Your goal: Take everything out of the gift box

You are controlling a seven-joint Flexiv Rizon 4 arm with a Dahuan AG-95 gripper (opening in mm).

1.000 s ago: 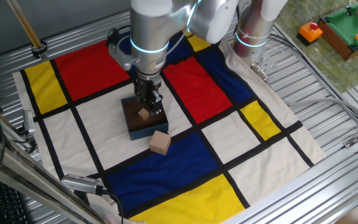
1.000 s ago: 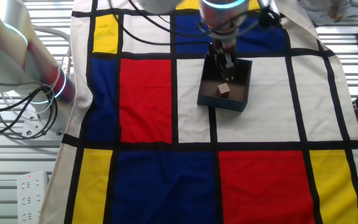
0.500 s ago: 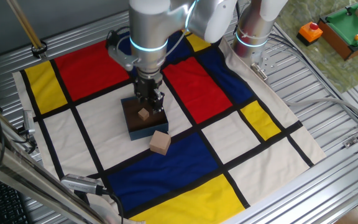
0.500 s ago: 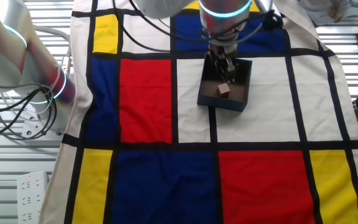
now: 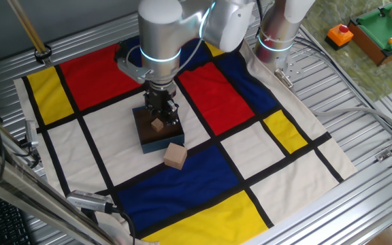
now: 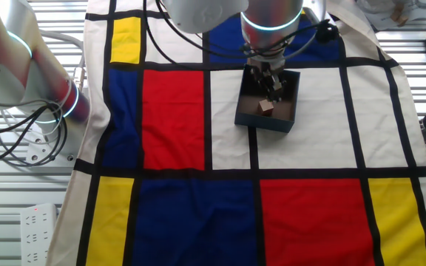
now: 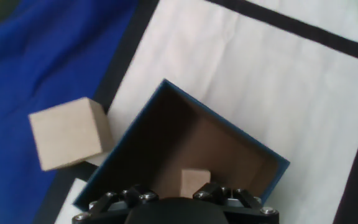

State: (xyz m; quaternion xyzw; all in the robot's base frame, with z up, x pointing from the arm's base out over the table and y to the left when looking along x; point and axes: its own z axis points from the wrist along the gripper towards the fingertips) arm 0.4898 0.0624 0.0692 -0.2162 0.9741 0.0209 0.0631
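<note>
The dark navy gift box [image 5: 148,139] sits on a white panel of the colour-block cloth, and it also shows in the other fixed view [image 6: 283,118] and the hand view [image 7: 229,127]. A small tan wooden cube [image 5: 157,124] [image 6: 265,108] [image 7: 194,182] lies on its brown floor. The larger tan cube [image 5: 175,156] [image 7: 69,133] rests on the cloth just outside the box's near corner. My gripper [image 5: 160,116] [image 6: 269,87] [image 7: 179,198] hangs over the box, just above the small cube, open and holding nothing. Its fingertips are cut off in the hand view.
At the far right, off the cloth, are an orange object with a red button [image 5: 339,34] and a green tabletop game [image 5: 384,27]. The robot's base column [image 5: 278,30] stands at the back. Cables [image 6: 21,140] and a second arm [image 6: 21,66] flank the cloth.
The arm has moved slightly down over the box. The small cube and the larger cube lie where they were.
</note>
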